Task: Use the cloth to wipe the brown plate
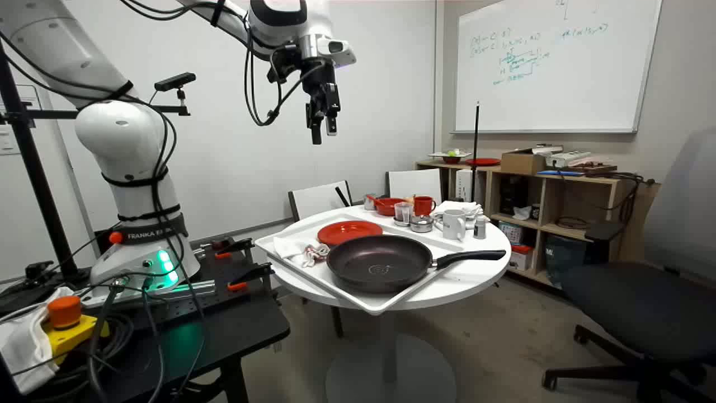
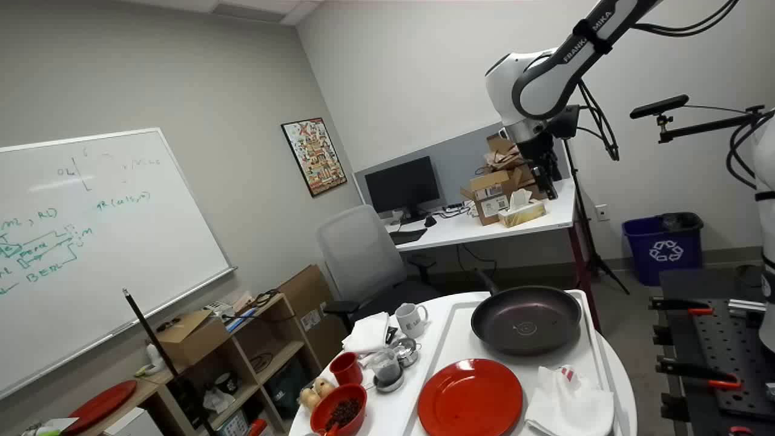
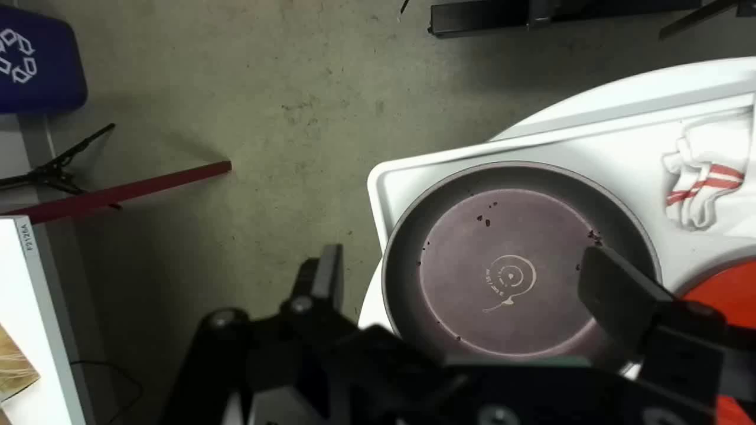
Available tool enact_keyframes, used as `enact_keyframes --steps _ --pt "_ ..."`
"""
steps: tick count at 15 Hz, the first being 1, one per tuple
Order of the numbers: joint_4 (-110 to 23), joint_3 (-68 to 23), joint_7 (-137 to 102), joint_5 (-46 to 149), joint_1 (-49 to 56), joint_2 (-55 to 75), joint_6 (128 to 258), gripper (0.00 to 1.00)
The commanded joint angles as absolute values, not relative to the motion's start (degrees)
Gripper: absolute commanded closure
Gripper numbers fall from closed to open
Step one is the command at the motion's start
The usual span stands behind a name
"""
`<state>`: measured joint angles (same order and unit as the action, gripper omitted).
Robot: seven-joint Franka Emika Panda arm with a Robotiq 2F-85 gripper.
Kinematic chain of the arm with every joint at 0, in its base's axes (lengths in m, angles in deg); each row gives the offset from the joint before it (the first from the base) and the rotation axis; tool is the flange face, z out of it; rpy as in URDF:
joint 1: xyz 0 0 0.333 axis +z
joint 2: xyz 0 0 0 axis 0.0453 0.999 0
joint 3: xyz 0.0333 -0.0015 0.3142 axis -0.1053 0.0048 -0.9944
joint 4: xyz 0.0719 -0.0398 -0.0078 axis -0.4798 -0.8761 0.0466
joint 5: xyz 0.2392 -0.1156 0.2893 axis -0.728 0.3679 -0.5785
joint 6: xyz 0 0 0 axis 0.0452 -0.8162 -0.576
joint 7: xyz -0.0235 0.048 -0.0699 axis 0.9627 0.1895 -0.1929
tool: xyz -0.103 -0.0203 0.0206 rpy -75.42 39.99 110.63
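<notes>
The round red plate lies flat on the white tray. It also shows in an exterior view and partly at the right of the wrist view. The white cloth with red stripes lies crumpled on the tray beside the plate; it shows in an exterior view and at the right edge of the wrist view. My gripper hangs high above the table, apart from everything. In the wrist view its fingers are wide apart with nothing between them.
A dark brown frying pan with dark crumbs, the brown plate of the task, sits on the tray next to the red plate; its handle sticks out past the tray. A red bowl, red mug, grey mug and white napkins stand on the round table.
</notes>
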<state>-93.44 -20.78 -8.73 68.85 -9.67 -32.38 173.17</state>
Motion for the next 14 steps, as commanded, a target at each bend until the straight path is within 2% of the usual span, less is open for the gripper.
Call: enact_keyframes --steps 1,10,14 --pt "-93.3 -20.0 -9.0 69.2 -8.8 -32.4 172.9 0.00" --pt "-93.3 -20.0 -9.0 69.2 -8.8 -32.4 172.9 0.00" --pt "-92.0 -21.7 -9.6 70.2 -7.5 -27.3 172.9 0.00"
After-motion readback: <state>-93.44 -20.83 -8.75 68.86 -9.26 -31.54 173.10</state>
